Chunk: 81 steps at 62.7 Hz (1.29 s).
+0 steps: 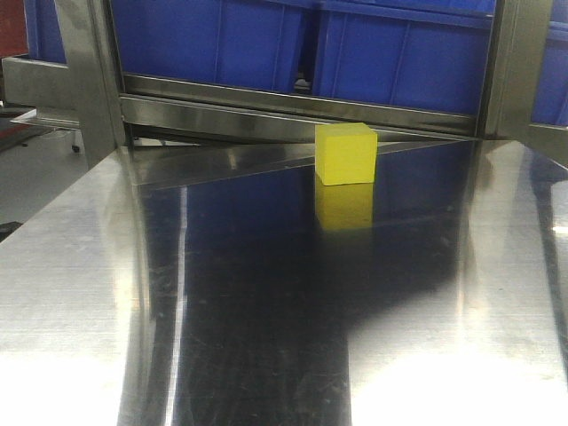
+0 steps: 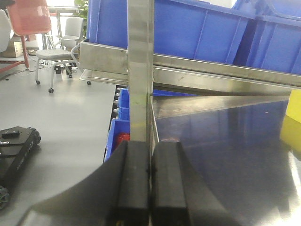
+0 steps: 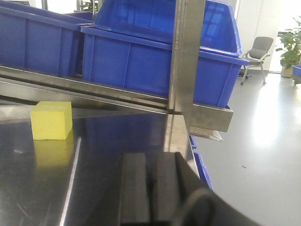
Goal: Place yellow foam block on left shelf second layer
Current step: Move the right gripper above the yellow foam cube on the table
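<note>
Find the left pincer (image 2: 150, 151) low and in front of the left end of the blue bins (image 1: 266, 44), with pads pressed together on nothing, close behind a steel upright (image 2: 140, 70). Look further right for the yellow foam block (image 1: 346, 153): resting flat on the bench (image 1: 89, 293), just in front of and below the blue bins, roughly under the gap between two of them, untouched. Find the right pincer (image 3: 153, 161) in front of the right end of the blue bins, likewise closed tight and empty.

Judging the step as reach and grasp: spread the chosen pincer wide first, come in level over the bench, straddle two opposite flat faces, and squeeze gently to avoid crushing soft foam. Lift straight up before swinging, minding the rail (image 1: 302, 106) under the blue bins.

Cannot pick out the second layer of the left shelf for certain; see only a hint of a lower crate (image 2: 121, 106) beneath the left end of the blue bins. See only a sliver of the block in the left wrist view, cut by the frame edge. Cannot see either arm in the front view. Discount glare and the yellow reflection on the bench when judging the base.
</note>
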### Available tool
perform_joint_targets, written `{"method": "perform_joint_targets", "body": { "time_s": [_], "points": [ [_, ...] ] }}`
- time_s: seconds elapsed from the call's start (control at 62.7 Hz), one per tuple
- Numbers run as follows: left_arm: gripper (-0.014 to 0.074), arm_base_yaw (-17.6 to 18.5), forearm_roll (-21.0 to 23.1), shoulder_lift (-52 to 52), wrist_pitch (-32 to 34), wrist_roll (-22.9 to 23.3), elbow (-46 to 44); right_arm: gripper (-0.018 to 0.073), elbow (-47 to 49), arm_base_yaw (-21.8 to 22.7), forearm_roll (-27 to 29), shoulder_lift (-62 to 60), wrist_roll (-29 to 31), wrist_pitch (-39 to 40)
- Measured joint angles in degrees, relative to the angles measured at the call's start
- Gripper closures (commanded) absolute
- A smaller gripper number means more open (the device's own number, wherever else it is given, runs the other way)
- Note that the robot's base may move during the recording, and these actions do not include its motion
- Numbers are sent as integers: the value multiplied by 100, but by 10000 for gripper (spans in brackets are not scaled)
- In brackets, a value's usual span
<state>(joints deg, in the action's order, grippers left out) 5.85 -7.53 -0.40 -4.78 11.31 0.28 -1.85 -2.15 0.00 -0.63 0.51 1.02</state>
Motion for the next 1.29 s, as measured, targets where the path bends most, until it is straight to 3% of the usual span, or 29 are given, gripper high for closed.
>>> {"method": "perform_joint_targets", "body": {
  "time_s": [0.686,0.734,0.973,1.292],
  "points": [
    [460,0,0,0,0,0,0,526,0,0,0,0,-13,0],
    [460,0,0,0,0,0,0,526,45,0,180,0,-51,-102],
    [460,0,0,0,0,0,0,526,1407,0,425,298,-51,-1511],
    [460,0,0,0,0,0,0,489,3370,0,425,2366,-51,-1895]
  ]
}}
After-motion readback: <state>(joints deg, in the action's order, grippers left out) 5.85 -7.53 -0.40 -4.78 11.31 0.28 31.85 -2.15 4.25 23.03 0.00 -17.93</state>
